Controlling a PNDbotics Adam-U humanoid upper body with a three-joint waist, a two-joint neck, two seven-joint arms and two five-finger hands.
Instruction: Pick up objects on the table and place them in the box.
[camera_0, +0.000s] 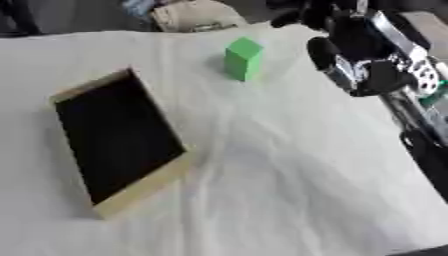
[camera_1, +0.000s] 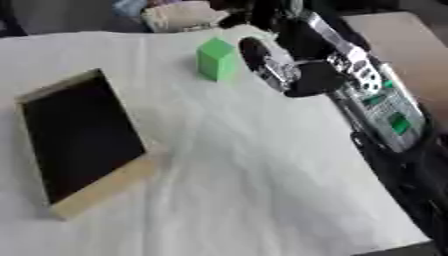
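The table (camera_0: 289, 200) is seen from above by both views, looking down and forward toward its far edge, at close range. The right eye view is set slightly to the right, so more of the table's right edge is taken in. The box (camera_0: 118, 140), the green block (camera_1: 216, 59) and the right hand (camera_1: 284, 67) are shared by both.

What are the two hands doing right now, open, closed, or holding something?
Left hand: not in view.
Right hand: beside the green block, holding nothing; its fingers cannot be made out.
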